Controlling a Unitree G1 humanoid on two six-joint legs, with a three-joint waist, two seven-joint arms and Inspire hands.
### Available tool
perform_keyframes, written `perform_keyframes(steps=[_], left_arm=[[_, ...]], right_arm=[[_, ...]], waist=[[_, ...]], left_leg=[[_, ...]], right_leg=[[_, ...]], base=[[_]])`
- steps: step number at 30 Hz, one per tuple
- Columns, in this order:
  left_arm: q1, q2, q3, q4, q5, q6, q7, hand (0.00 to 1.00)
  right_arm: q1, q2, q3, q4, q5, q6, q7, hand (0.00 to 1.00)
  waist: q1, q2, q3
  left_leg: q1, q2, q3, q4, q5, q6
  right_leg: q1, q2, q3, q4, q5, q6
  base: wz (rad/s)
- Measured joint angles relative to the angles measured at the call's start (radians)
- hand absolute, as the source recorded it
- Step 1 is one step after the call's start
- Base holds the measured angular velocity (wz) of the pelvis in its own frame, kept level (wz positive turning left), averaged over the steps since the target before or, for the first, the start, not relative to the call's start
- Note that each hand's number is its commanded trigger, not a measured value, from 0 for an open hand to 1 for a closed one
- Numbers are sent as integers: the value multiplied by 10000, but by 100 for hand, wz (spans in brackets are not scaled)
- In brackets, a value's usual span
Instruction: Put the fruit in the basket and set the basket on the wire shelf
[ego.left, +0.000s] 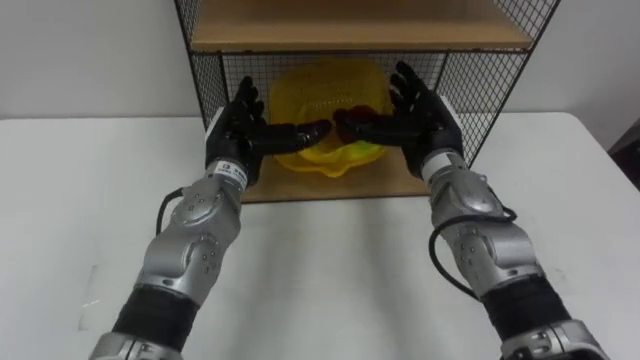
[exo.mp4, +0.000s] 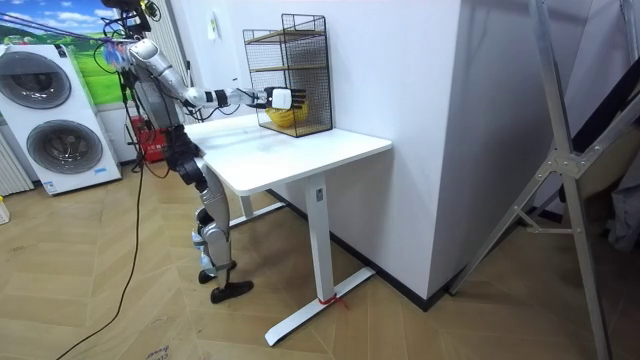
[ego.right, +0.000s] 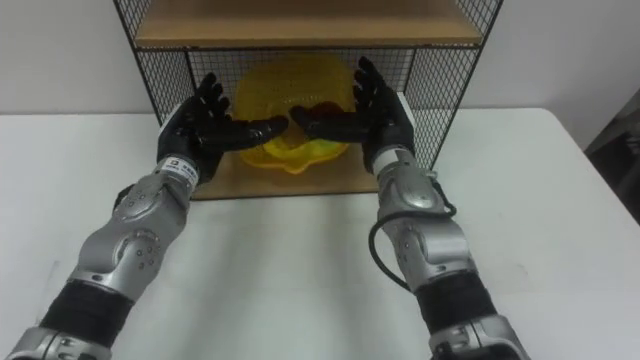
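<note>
Basket (ego.left: 325, 85), yellow and perforated, sat on the lower wooden board of the wire shelf (ego.left: 360, 28), pushed under the upper board and closed in by mesh at the back and sides, so it already stood where the task wants it. Both arms reached in from the white surface (ego.left: 320, 280) toward the open front of the shelf. The left hand (ego.left: 238, 130) and the right hand (ego.left: 422, 115) stood at either side of the basket's near rim, palms facing each other, fingers straight and spread upward, thumbs pointing inward until they almost met in front of the basket. Neither hand was closed around anything. Whether the thumbs touched the rim could not be told. That posture read as steadying or releasing the basket rather than carrying it, and the placing step looked all but finished. Of the contents little was clear: a dark reddish shape showed just behind the thumbs and a yellow-green patch lay low in the basket, likely fruit, though the thumbs hid too much to be sure. In the room view the robot stood at the surface's long side, leaning its arms forward.
</note>
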Motion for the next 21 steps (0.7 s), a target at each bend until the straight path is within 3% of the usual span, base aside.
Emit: perform_keyframes(steps=[6, 8, 13, 21], left_arm=[[-425, -18, 164, 449, 12, 567, 32, 0], [-425, -51, 265, 486, 31, 754, 50, 0], [-427, -67, 294, 700, 51, 849, 55, 0], [-407, -72, 317, 708, 132, 945, -16, 0]], right_arm=[[-237, 25, -311, 436, 75, 351, 203, 0], [-244, 25, -316, 611, 70, 455, 240, 0], [-244, 25, -319, 641, 90, 638, 294, 0], [-230, 32, -311, 624, -656, 652, 576, 0]], waist=[[77, 50, -41], [65, 95, -96], [71, 213, -184], [77, 206, -190]], left_leg=[[0, 1, -1, 1, 1, 0], [1, 1, 1, 13, 3, -1], [57, 1, 15, 15, 20, -10], [73, 0, 26, -59, 38, -18]], right_leg=[[-1, -2, -2, -1, 2, -4], [-3, -2, 1, 2, 3, -4], [25, -30, 6, 22, 2, -5], [15, -20, -20, 31, 2, -7]], base=[[0], [0], [0], [0]])
